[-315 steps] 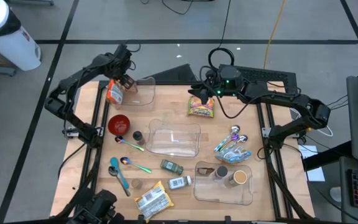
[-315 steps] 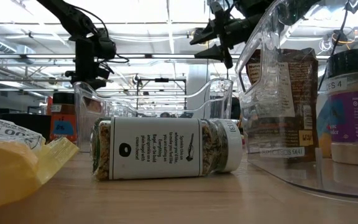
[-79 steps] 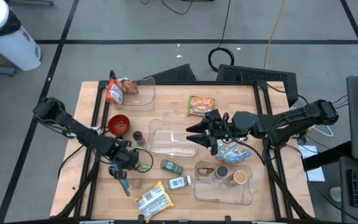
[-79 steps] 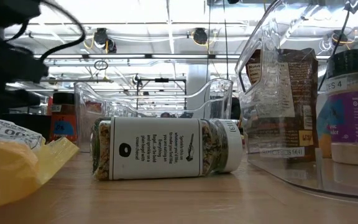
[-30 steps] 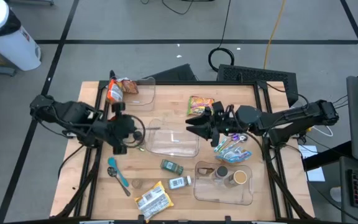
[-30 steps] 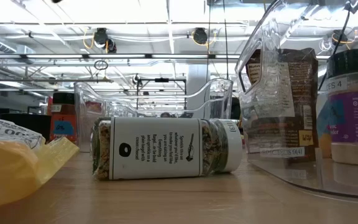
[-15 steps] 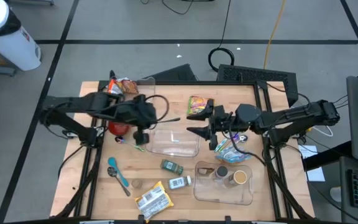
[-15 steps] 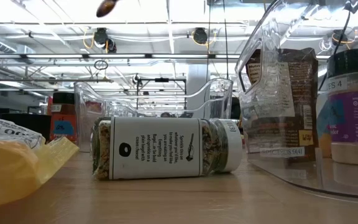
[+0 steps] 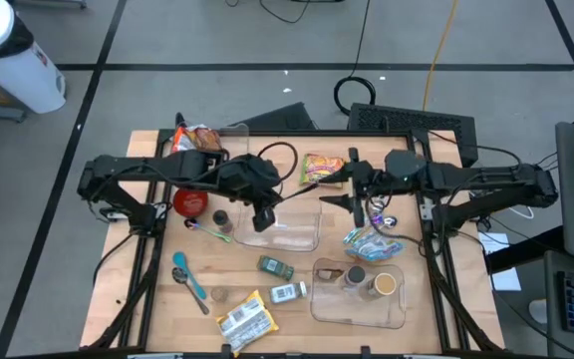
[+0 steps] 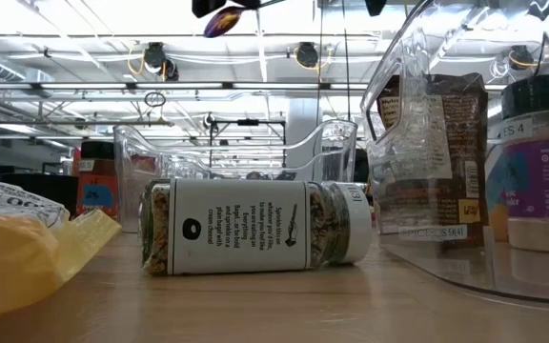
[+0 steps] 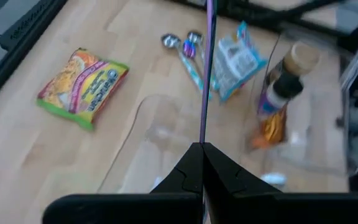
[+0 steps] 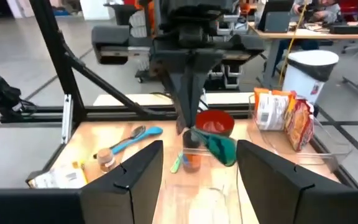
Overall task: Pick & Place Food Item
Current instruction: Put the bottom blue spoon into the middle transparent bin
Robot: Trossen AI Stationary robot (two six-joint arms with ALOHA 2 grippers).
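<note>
1. My left gripper (image 11: 202, 163) has two dark, matte fingers pressed together, clamped on the thin handle of a spoon.
2. The spoon (image 11: 207, 74) has a straight, slim, glossy stem with a purple sheen. I hold it in the air above the clear tub in the middle of the table.
3. Below it the clear tub (image 11: 143, 121) is smooth see-through plastic with rounded corners, resting on the pale wooden table (image 11: 17, 155).
4. Beyond it lies a flat, crinkly noodle packet (image 11: 82, 78), yellow and green.
5. My right gripper (image 9: 345, 186) hovers near that packet, fingers apart, gripping nothing.
</note>
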